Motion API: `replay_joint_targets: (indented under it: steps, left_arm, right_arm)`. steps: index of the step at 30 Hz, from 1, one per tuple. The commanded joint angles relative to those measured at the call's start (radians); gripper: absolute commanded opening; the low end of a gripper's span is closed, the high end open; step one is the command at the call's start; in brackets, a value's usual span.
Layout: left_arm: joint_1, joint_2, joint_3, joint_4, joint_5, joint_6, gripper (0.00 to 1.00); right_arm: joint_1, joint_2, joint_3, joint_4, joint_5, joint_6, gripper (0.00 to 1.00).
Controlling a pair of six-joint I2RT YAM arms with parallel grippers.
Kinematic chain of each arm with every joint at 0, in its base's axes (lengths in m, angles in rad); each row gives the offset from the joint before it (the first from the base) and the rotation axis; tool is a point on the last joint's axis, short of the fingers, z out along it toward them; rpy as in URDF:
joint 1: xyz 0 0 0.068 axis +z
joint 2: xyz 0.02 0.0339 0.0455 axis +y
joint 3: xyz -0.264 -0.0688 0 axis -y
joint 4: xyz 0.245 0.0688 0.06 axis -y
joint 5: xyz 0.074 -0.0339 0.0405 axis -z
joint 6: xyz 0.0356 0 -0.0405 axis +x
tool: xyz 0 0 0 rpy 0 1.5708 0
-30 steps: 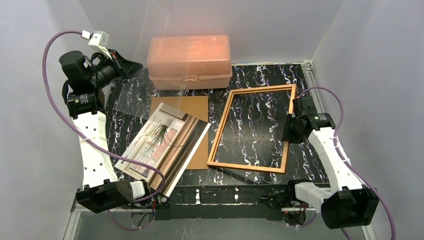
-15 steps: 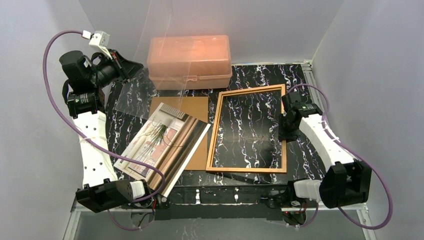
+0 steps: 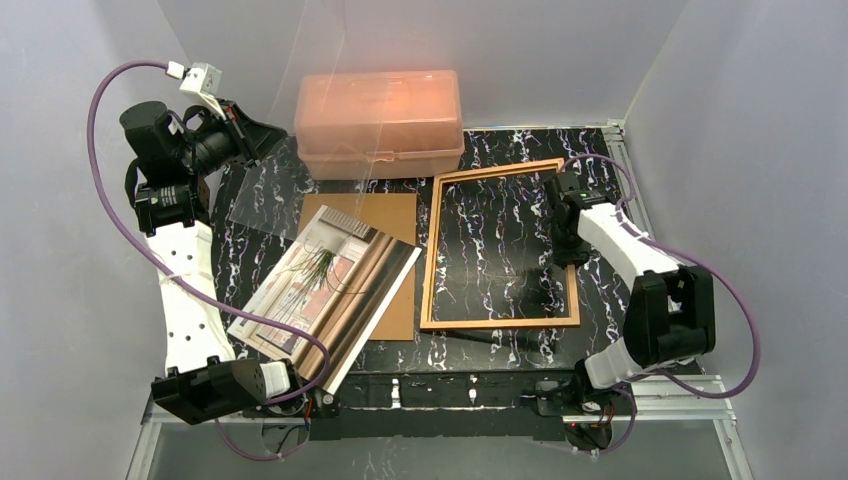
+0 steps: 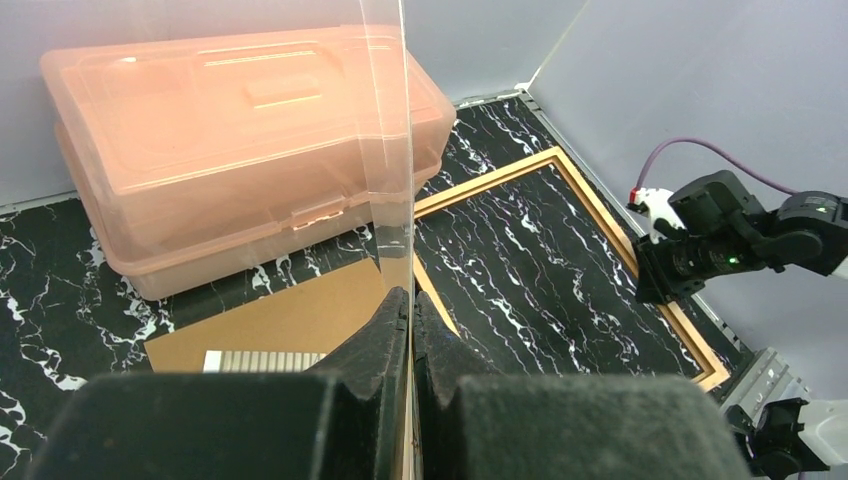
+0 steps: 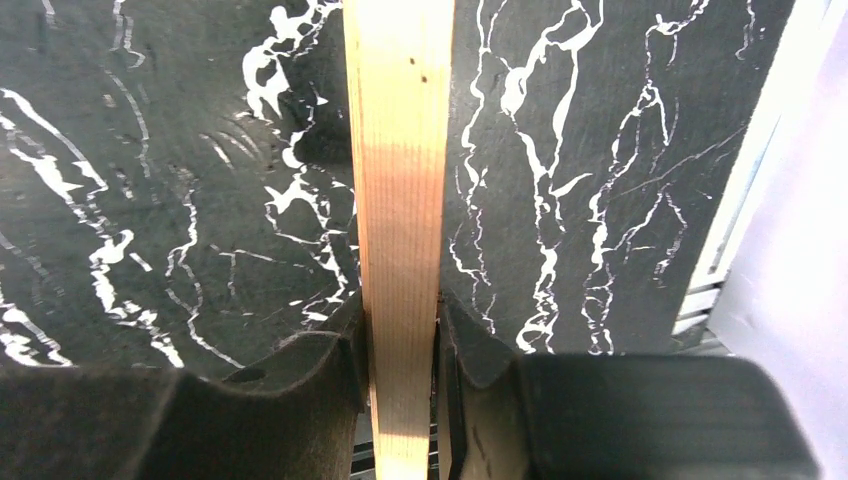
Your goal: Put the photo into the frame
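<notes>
Moved: the frame (image 3: 499, 322) has swung from skewed to nearly square, my right claw (image 5: 400, 332) swinging in with it.
Left claw (image 4: 410, 300): pinched shut on the clear sheet (image 4: 385, 150), held upright; pink box (image 3: 380, 120) just beyond it.
Photo (image 3: 325, 290): face up, well left of the right claw, overlapping the backing board (image 3: 385, 215), untouched.
Right claw: clamped on the frame's right rail, with the opening to its left.
Done, I judge: frame squared.
Left: photo not yet in the frame.

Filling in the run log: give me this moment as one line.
left gripper: shut on clear sheet | right gripper: shut on frame | photo: partly on brown board, outside frame
</notes>
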Motion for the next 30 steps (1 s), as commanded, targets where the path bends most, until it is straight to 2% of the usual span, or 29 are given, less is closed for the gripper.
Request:
replay_joint_targets:
  steps: [1, 7, 24, 27, 30]
  left_arm:
    - [-0.003, 0.003, 0.046, -0.024, 0.029, 0.033, 0.0]
    - [-0.003, -0.011, 0.014, -0.003, 0.028, 0.017, 0.0]
    - [-0.003, -0.014, 0.053, -0.052, 0.013, 0.054, 0.0]
    - [-0.003, -0.014, 0.058, -0.059, 0.011, 0.057, 0.0]
    - [-0.003, -0.015, 0.062, -0.061, 0.013, 0.056, 0.0]
  right_arm:
    - [0.066, 0.035, 0.009, 0.02, 0.143, -0.038, 0.25]
    - [0.19, 0.095, -0.024, 0.04, 0.219, -0.064, 0.24]
    - [0.195, 0.187, 0.004, 0.099, 0.256, 0.077, 0.21]
    - [0.195, 0.187, -0.025, 0.131, 0.238, 0.114, 0.26]
    - [0.195, 0.192, -0.044, 0.155, 0.22, 0.15, 0.27]
